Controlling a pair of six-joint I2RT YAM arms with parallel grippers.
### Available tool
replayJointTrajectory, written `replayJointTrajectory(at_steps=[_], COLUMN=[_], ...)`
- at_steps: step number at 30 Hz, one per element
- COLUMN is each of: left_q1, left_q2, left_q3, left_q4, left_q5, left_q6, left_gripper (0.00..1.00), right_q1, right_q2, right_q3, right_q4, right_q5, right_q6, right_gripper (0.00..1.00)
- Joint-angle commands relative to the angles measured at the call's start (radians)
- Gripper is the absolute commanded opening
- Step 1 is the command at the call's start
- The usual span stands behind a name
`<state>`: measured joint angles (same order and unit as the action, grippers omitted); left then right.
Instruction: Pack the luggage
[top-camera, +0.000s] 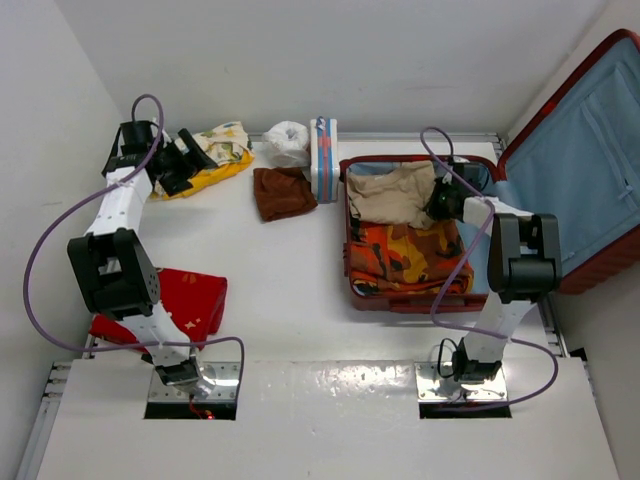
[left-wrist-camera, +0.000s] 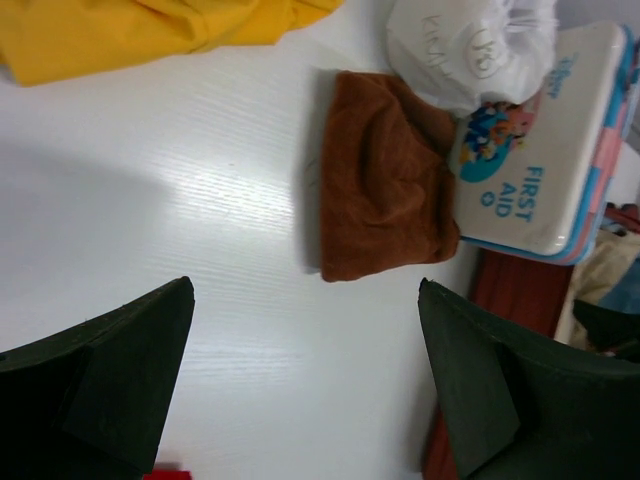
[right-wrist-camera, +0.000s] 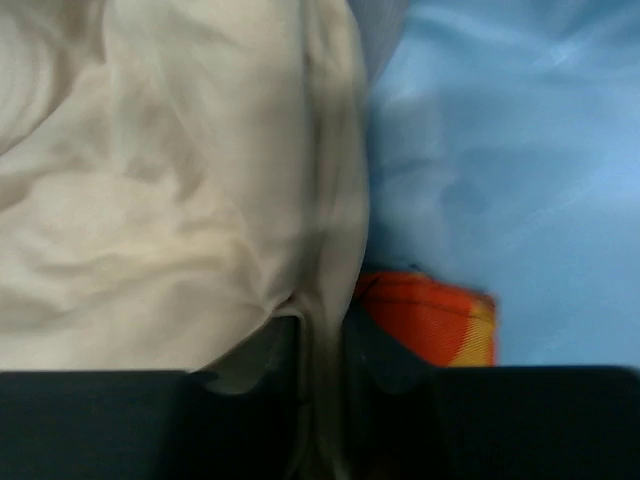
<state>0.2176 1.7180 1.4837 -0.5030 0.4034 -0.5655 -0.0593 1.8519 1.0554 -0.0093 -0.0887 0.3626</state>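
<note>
the luggage (top-camera: 585, 150), a dark red hard-shell suitcase, lies open at the right, base flat, blue-lined lid tilted up rightwards.

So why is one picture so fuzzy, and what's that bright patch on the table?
Right wrist view: seemingly too close to focus, so the beige cloth and blue lining look soft. Left wrist view: sharp enough to read the first aid box, with glare on the white table and a shadow at left. Top external view: evenly lit, with glare on the near ledge.
</note>
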Motion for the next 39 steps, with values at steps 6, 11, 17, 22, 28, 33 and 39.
replayJointTrajectory(at_steps=[6, 11, 17, 22, 28, 33, 39], left_q1=[-0.004, 0.017, -0.022, -0.113, -0.023, -0.020, -0.020], left_q2=[-0.109, -0.153, -0.303, -0.368, -0.249, -0.120, -0.052], left_q3=[0.116, 0.124, -0.118, -0.322, -0.422, -0.411, -0.431], left_q4=[-0.262, -0.716, -0.801, -0.801, -0.709, -0.710, -0.677], left_q5=[-0.074, 0.146, 0.126, 0.089, 0.193, 0.170, 0.061], left_q6=[0.557, 1.258, 1.826, 2.095, 2.240, 2.407, 2.572], left_gripper=[0.97, 0.94, 0.93, 0.95, 0.97, 0.97, 0.97], right_q1=[-0.040, -0.039, -0.030, -0.005, 0.082, 0.128, 0.159], right_q2=[-0.065, -0.266, -0.396, -0.425, -0.522, -0.565, -0.565], right_q3=[0.069, 0.043, 0.098, 0.141, 0.043, -0.001, 0.000], right_q4=[-0.115, -0.152, -0.302, -0.474, -0.501, -0.540, -0.563], right_q5=[0.023, -0.106, -0.366, -0.454, -0.444, -0.438, -0.421], right_q6=[-0.040, -0.057, -0.120, -0.191, -0.192, -0.211, -0.225], right_gripper=[0.65, 0.68, 0.70, 0.74, 0.74, 0.74, 0.74])
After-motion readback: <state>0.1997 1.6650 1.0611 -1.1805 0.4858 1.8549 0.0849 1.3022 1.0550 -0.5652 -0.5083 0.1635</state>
